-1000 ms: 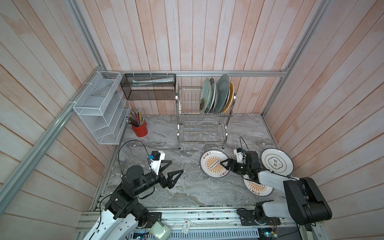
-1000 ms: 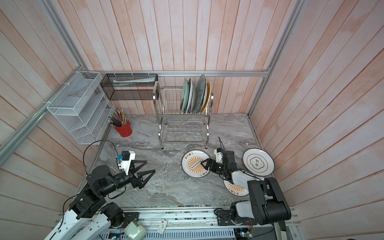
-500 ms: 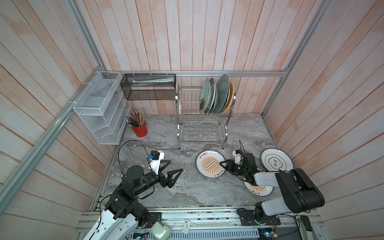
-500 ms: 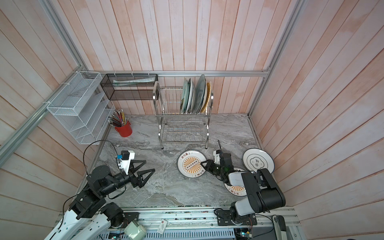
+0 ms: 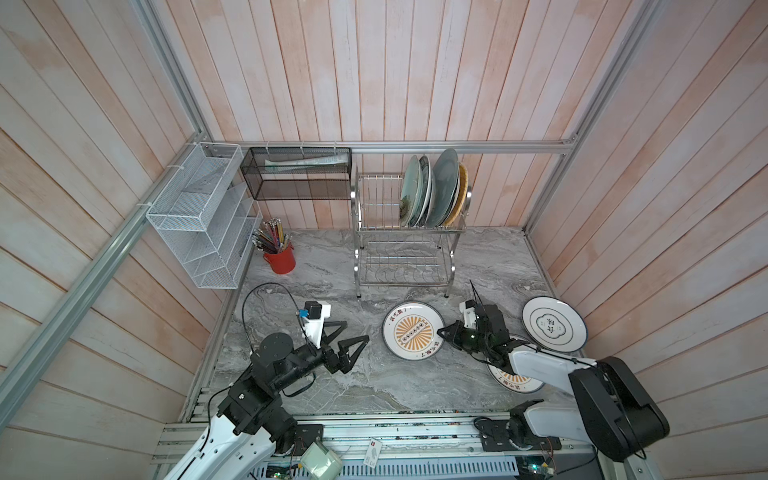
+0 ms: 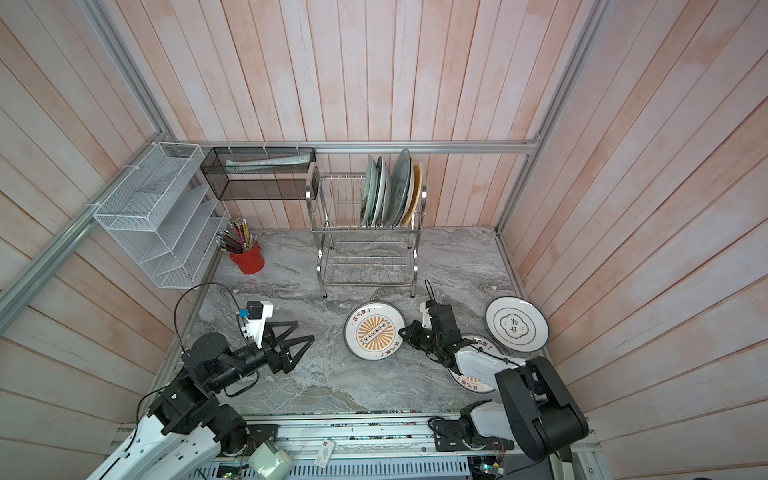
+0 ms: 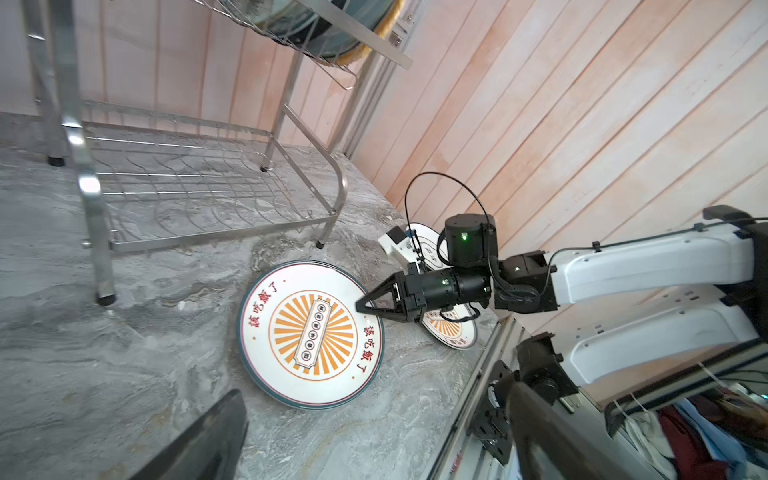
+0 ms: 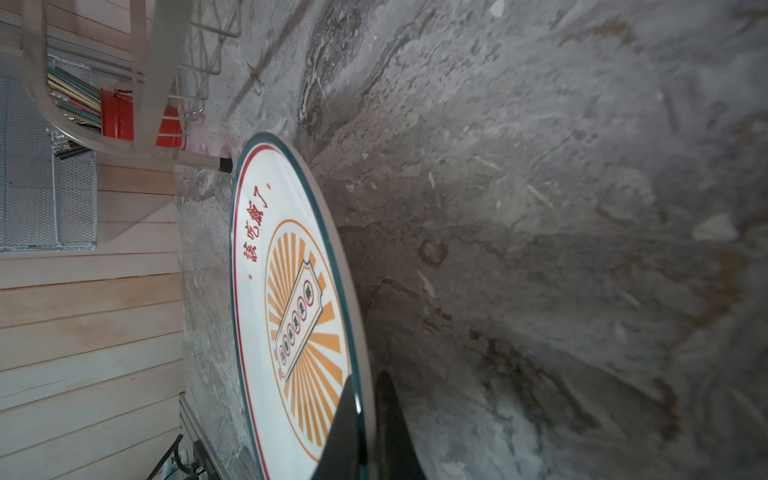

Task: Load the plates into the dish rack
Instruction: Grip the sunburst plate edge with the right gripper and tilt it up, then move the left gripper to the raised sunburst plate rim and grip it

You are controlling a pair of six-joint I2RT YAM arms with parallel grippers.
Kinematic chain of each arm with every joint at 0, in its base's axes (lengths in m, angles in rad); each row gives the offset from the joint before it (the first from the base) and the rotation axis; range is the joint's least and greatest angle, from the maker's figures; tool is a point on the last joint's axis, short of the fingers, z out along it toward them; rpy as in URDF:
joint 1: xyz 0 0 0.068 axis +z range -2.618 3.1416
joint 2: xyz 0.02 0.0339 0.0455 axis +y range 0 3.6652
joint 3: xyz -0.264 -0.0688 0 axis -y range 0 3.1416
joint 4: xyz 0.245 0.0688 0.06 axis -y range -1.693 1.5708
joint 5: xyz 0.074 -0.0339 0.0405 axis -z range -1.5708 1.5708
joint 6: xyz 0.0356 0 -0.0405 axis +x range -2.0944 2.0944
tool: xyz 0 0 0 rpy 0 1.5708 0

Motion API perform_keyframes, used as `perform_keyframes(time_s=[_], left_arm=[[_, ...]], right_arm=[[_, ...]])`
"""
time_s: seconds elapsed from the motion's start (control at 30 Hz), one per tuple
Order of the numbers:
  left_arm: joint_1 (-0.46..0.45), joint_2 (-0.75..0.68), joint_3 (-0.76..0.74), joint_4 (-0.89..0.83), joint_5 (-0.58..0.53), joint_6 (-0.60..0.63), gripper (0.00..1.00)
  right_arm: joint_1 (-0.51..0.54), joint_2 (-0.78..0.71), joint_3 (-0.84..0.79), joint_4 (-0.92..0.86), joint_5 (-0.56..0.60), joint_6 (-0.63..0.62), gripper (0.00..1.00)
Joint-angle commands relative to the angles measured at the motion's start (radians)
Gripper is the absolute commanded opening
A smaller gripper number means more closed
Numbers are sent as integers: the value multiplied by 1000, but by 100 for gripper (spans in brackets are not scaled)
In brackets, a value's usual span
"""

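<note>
worktop (image 5: 374, 374): grey marble, walled in by wood panels. white mesh organiser (image 5: 199, 216) on the left wall, black mesh basket (image 5: 297, 178) on the far wall beside it. dish rack (image 5: 355, 257) stands far centre. racked plates (image 5: 436, 191) sit on edge at the right end of its upper tier, faces turned left, leaning.

sunburst plate (image 5: 409, 330) lies face up just near of the rack's front feet, between the two arms. it's round, so no long axis. its centre label runs near-left to far-right. right tool (image 5: 441, 332) is clamped on its right rim, one finger over and one under (image 8: 347, 432). can't tell if that edge is off the worktop.

blue-ring plate (image 5: 554, 328) lies flat at far right. second sunburst plate (image 5: 509, 380) is partly under the right arm.

left tool (image 5: 356, 331) is spread wide and empty, just left of the gripped plate, not touching.

red cup (image 5: 280, 262) of pencils is left of the rack, well apart.
</note>
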Motion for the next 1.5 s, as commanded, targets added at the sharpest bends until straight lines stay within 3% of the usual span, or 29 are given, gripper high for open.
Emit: perform_keyframes(time_s=[0.0,0.17,0.37,0.5,0.7,0.9,1.07,1.2,1.33,1.43,1.47], left_arm=[[-103,59,-14,153,-55,20,99],[-344,222,20,240,-233,218,100],[-564,516,174,217,-482,582,100],[-622,702,279,227,-614,766,100],[-634,855,358,282,-706,925,95],[-636,970,418,336,-772,1011,69],[-636,1048,442,408,-809,1054,56],[-636,1127,480,440,-870,1084,37],[-636,1203,517,473,-946,1115,28],[-637,1227,537,480,-1003,1114,0],[-638,1223,537,480,-1013,1109,0]], right_arm=[[16,-117,61,-180,43,30,0],[17,-235,143,-373,57,46,0],[16,-307,263,-539,125,110,0],[17,-345,327,-621,192,167,0],[17,-413,357,-679,252,246,0],[17,-460,347,-680,247,281,0],[18,-480,326,-668,237,300,0],[18,-495,323,-677,242,306,0],[18,-508,323,-687,250,311,0],[18,-514,319,-681,246,306,0],[19,-515,319,-679,240,304,0]])
